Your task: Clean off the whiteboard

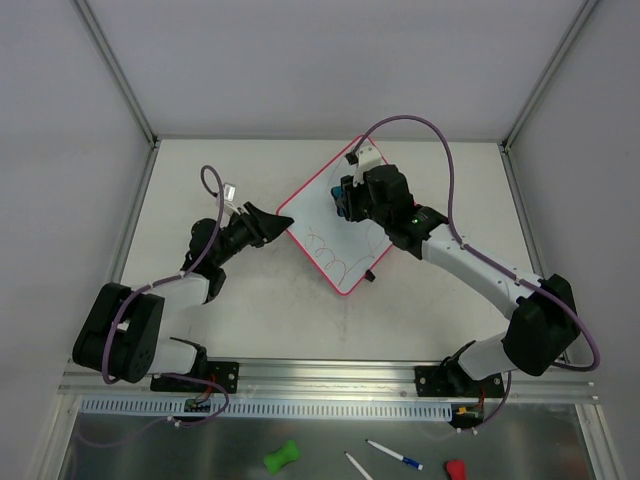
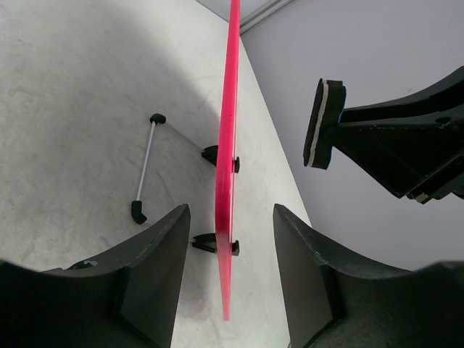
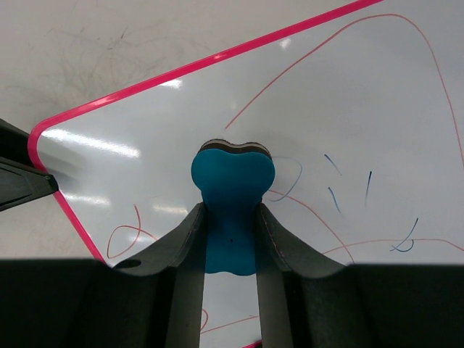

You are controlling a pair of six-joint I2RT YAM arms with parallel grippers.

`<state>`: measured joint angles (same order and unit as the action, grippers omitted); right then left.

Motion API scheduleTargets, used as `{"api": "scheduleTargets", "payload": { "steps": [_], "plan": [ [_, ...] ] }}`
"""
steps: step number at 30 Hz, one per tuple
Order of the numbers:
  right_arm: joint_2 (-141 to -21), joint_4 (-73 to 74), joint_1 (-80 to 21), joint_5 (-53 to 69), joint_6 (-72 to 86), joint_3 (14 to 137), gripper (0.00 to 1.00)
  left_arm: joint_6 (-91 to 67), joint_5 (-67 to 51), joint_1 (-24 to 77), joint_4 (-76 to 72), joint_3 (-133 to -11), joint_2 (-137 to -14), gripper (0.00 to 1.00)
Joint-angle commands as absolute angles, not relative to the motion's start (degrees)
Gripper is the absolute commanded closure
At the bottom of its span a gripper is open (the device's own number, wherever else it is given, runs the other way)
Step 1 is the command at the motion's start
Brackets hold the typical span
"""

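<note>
Your right gripper (image 3: 230, 214) clamped a blue eraser (image 3: 233, 174) over the scribbled whiteboard (image 3: 341, 109); your left gripper (image 2: 230, 217) straddled its pink rim (image 2: 226, 167), jaws apart.

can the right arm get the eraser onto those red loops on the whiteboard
Probably yes: right gripper holds the eraser over the whiteboard, the red loops lie bare nearby, left gripper only at the rim.

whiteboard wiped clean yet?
No. Red loops and blue strokes mark the whiteboard around the blue eraser.
</note>
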<state>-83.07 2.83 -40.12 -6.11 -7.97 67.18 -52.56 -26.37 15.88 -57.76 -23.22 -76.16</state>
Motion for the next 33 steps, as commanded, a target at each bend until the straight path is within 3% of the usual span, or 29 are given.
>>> {"api": "scheduleTargets", "payload": {
  "steps": [1,6,10,17,19,20,33],
  "plan": [
    [-83.0,1.1,-39.5,-4.1,-8.1,68.7,1.0,-50.0,-25.8,16.8,-64.1,-24.7,-77.9,0.51],
    [-83.6,0.6,-38.4,-2.5,-7.3,68.7,1.0,-50.2,-27.2,17.4,-70.7,-25.9,-83.4,0.49],
    [-83.3,0.4,-38.0,-1.7,-6.9,68.3,1.0,-50.6,-26.5,17.7,-75.6,-25.5,-85.5,0.63],
    [-83.1,0.4,-37.5,-1.1,-6.9,67.1,1.0,-48.4,-25.1,18.7,-74.8,-25.6,-83.5,0.76],
    [-83.2,0.4,-37.4,-1.0,-6.8,66.9,1.0,-47.7,-26.2,18.8,-74.6,-25.9,-83.2,0.85],
    [-83.5,-1.2,-37.3,-0.9,-6.7,66.8,1.0,-47.2,-27.8,18.8,-73.7,-26.9,-83.2,1.0],
    [-87.6,-10.8,-36.9,7.5,-10.3,64.4,1.0,-44.4,-37.3,18.5,-65.2,-31.5,-85.9,1.0]
  ]
}}
